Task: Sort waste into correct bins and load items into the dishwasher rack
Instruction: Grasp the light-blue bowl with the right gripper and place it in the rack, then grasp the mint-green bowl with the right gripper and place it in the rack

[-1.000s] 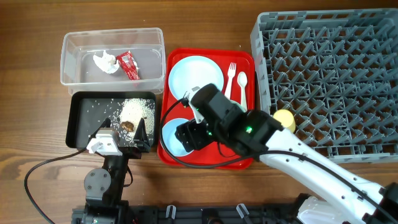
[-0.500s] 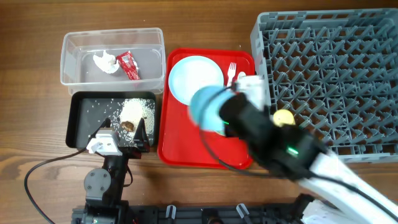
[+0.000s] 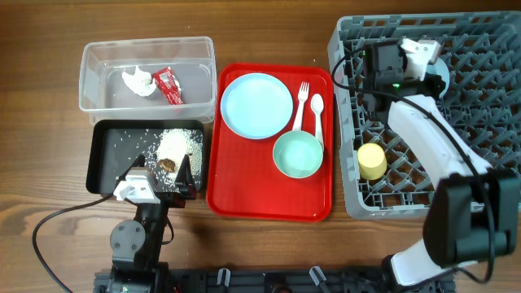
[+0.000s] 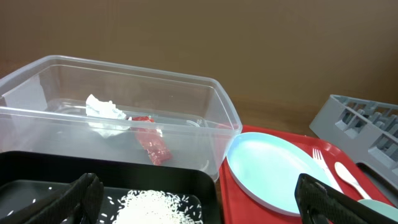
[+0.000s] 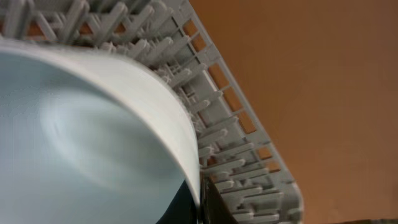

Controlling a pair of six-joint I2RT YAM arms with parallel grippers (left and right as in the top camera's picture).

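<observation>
My right gripper [image 3: 433, 72] hangs over the far part of the grey dishwasher rack [image 3: 456, 130], shut on the rim of the small pale blue bowl [image 5: 93, 137]. The bowl fills the right wrist view, with rack pegs [image 5: 236, 137] behind it. A yellow cup [image 3: 372, 160] lies in the rack. The pale blue plate [image 3: 256, 104], mint bowl [image 3: 298, 155], fork [image 3: 300, 102] and spoon [image 3: 317, 114] rest on the red tray [image 3: 269, 199]. My left gripper [image 4: 199, 208] stands open over the black tray [image 3: 110, 163] holding rice [image 3: 181, 142] and a brown lump [image 3: 167, 163].
The clear tub [image 3: 146, 49] behind the black tray holds a crumpled tissue [image 3: 138, 80] and a red sachet [image 3: 168, 85]. The red tray lies between the bins and the rack. My right arm stretches along the rack's right half.
My right gripper closed on the small blue bowl, lifted it off the red tray and swung it right and back over the rack. The mint bowl came into view. The left arm stayed still.
</observation>
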